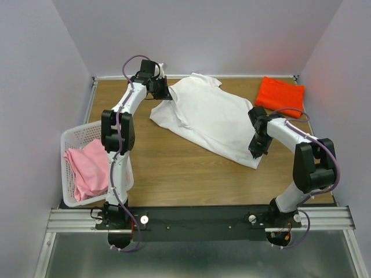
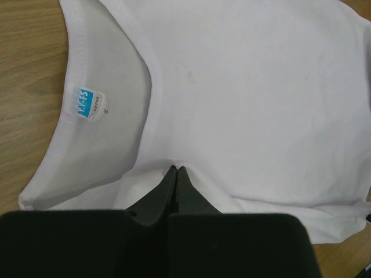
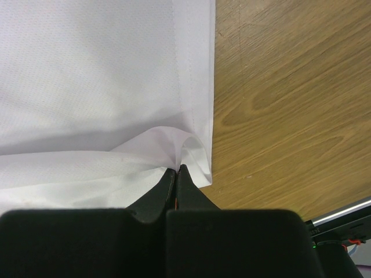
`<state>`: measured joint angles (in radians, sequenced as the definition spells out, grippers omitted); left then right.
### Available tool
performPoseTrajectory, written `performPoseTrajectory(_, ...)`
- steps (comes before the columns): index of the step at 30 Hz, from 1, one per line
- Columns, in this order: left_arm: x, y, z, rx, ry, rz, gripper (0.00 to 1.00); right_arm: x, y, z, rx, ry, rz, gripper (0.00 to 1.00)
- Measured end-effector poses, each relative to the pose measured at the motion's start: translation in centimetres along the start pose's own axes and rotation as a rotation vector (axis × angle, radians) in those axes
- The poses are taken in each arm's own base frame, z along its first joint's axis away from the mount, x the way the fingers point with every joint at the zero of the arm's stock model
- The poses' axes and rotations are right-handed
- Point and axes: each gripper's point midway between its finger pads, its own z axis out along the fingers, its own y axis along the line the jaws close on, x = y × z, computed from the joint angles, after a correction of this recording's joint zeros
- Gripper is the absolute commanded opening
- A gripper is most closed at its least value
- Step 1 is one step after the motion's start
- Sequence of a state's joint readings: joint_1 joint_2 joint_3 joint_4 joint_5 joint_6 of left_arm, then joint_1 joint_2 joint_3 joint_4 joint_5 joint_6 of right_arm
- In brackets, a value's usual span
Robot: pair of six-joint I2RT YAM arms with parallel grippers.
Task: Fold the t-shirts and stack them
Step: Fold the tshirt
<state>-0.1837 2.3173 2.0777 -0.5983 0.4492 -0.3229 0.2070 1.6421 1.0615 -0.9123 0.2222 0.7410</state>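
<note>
The white t-shirt (image 1: 206, 119) lies spread across the middle of the wooden table. My left gripper (image 1: 164, 91) is shut on its cloth beside the collar at the far left; the left wrist view shows the tips (image 2: 176, 168) pinching a fold of the white t-shirt (image 2: 243, 87) near the neck label. My right gripper (image 1: 255, 152) is shut on the shirt's hem corner at the near right; its tips (image 3: 176, 167) pinch bunched cloth of the white t-shirt (image 3: 93, 75). The orange-red t-shirt (image 1: 280, 95) lies folded at the far right. The pink t-shirt (image 1: 87, 168) sits crumpled in the basket.
A white lattice basket (image 1: 68, 141) stands at the table's left edge beside my left arm. Grey walls close in the table on three sides. The bare wooden table (image 1: 174, 168) shows in front of the white shirt and also in the right wrist view (image 3: 290, 104).
</note>
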Motion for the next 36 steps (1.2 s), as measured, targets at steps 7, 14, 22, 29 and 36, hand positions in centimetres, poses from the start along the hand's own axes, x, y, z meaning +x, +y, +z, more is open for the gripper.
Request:
performPoseTrajectory(7, -0.8, 0.2, 1.1, 0.015, -0.016, 0.009, 0.0, -0.1, -0.1, 0.1, 0.004, 0.002, 0.004, 0.01)
performPoseTrajectory(14, -0.4, 0.8, 2.7, 0.024, -0.007, 0.005, 0.0, -0.2, 0.1, 0.4, 0.012, 0.009, 0.002, 0.0)
performPoseTrajectory(22, -0.2, 1.1, 3.2, 0.026, -0.002, -0.009, 0.18, -0.6, 0.2, 0.7, 0.026, 0.009, 0.0, 0.05)
performPoseTrajectory(29, -1.5, 0.6, 3.0, 0.029, -0.043, -0.019, 0.46, -1.6, -0.1, 0.1, 0.052, -0.033, 0.028, 0.58)
performPoseTrajectory(36, -1.3, 0.8, 2.5, 0.012, -0.056, -0.004, 0.46, -2.5, -0.7, -1.4, 0.053, -0.087, 0.039, 0.7)
